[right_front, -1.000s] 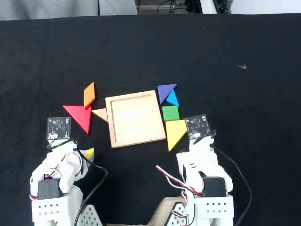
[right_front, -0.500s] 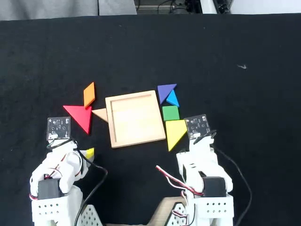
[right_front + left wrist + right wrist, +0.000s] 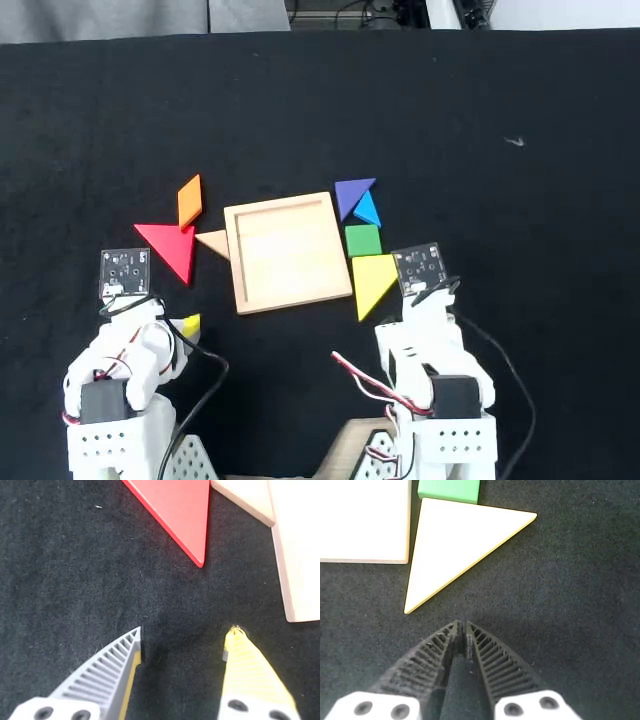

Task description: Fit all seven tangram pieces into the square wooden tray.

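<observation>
The square wooden tray (image 3: 285, 252) lies mid-table with nothing in it. To its left are a red triangle (image 3: 170, 247), an orange piece (image 3: 190, 201) and a tan triangle (image 3: 214, 242). On its right lie a purple triangle (image 3: 352, 193), a blue triangle (image 3: 367, 211), a green square (image 3: 362, 240) and a yellow triangle (image 3: 372, 281). My left gripper (image 3: 185, 640) is open over bare cloth just short of the red triangle (image 3: 177, 512). My right gripper (image 3: 463, 627) is shut, empty, just short of the yellow triangle (image 3: 455, 545).
Black cloth covers the table (image 3: 480, 200), with wide free room at the back and right. Both arm bases stand at the front edge. The tray's corner (image 3: 300, 555) sits close beside my left gripper. The tray's edge (image 3: 365, 520) lies beside the yellow triangle.
</observation>
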